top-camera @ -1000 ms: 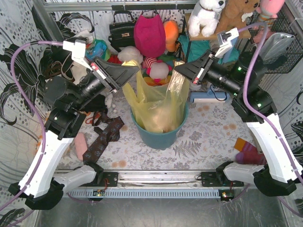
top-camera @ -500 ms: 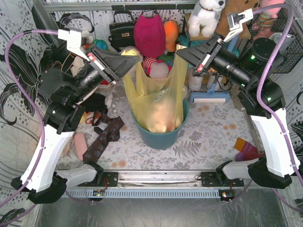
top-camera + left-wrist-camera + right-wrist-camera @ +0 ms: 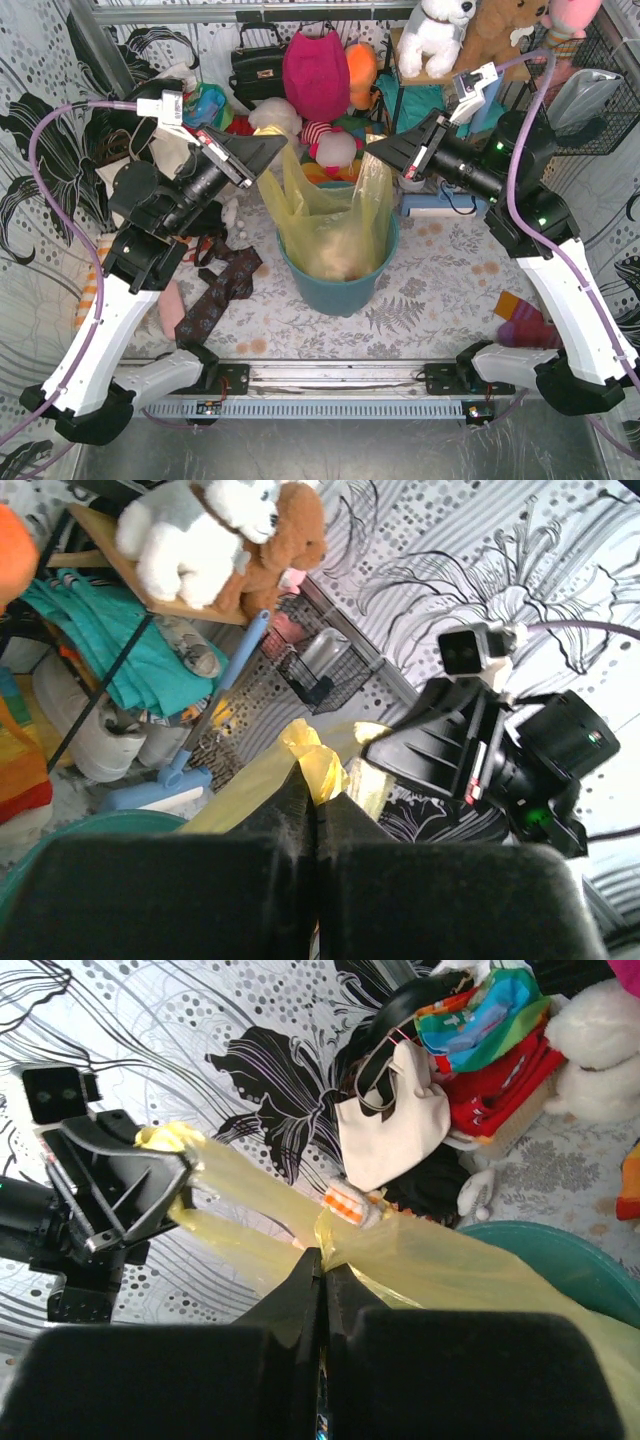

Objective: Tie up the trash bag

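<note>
Showing both arms raised over a teal bin point(image 3: 340, 292), which stands on the patterned table point(image 3: 440, 280) between them. The trash bag point(image 3: 335, 225) sits inside the bin. Its yellow-green body rises above the rim, and pale crumpled paper shows through the plastic.

Left gripper point(image 3: 279, 142): jaws pressed together on the bag's upper left flap. In the left wrist view, a twisted yellow end pokes out past the fingertips.

Right gripper point(image 3: 373, 156): jaws likewise closed, on the upper right flap, with plastic bunched at the fingertips in the right wrist view.

Both flaps are drawn up and outward, and that same view shows bands of plastic stretched from one gripper to the other.

Behind the bin lie a black handbag point(image 3: 258, 62), a cream tote bag point(image 3: 395, 1125) and a white toy dog point(image 3: 435, 30) on a shelf. A dark patterned cloth point(image 3: 215, 290) lies left of the bin.
</note>
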You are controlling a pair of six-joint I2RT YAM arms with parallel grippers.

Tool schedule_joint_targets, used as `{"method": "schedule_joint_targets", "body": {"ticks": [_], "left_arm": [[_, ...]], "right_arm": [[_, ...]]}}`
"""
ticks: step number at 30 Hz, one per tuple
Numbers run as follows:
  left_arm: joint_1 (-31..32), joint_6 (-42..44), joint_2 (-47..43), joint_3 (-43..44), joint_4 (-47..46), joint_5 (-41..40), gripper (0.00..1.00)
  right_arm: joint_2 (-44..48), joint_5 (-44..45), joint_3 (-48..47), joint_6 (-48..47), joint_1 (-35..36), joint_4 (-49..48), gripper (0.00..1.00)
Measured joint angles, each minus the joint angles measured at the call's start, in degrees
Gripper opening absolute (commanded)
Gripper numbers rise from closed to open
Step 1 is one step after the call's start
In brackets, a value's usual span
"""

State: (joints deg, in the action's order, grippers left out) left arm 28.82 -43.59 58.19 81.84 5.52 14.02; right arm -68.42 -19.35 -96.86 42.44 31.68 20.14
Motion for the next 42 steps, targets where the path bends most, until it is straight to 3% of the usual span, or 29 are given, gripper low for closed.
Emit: {"method": "schedule_joint_targets", "body": {"ticks": [5,11,13,22,24,27,31,34,39,42], "left_arm": [[0.0,-0.4,2.3,4.9,2.9,-4.0,0.00],[0.0,-0.7,5.5,13.1,5.5,-7.8,0.00],[0.0,-1.2,4.9,13.0,5.5,-8.9,0.00],[0.0,-4.6,-1.9,2.0,5.6,-14.7,0.00],[0.0,-4.7,-1.8,1.5,6.3,-15.5,0.08],[0.0,-4.4,-1.2,1.9,7.7,-16.1,0.30],[0.0,-3.0,1.2,6.5,9.5,-15.8,0.47],[0.0,-1.6,3.0,11.1,10.6,-14.6,0.52],[0.0,1.5,5.8,19.6,13.9,-11.7,0.52],[0.0,3.6,6.1,22.2,16.6,-10.3,0.52]], "right_arm": [[-1.1,-1.6,-4.7,0.0,0.0,0.9,0.00],[-12.0,-4.3,-27.8,-2.3,0.0,7.4,0.00],[-13.9,-4.3,-30.8,-2.9,0.0,8.6,0.00],[-9.4,-2.5,-12.5,-3.0,0.0,8.3,0.00],[-8.9,-2.0,-10.4,-3.0,0.0,8.4,0.00],[-8.3,-1.4,-9.6,-3.0,0.0,8.6,0.01],[-6.9,-0.7,-10.9,-3.1,0.0,9.7,0.23],[-6.7,-0.5,-14.3,-3.4,0.0,11.1,0.31],[-5.9,0.7,-20.4,-5.1,0.0,16.0,0.35],[-4.8,2.1,-23.2,-6.6,0.0,19.2,0.42]]}}
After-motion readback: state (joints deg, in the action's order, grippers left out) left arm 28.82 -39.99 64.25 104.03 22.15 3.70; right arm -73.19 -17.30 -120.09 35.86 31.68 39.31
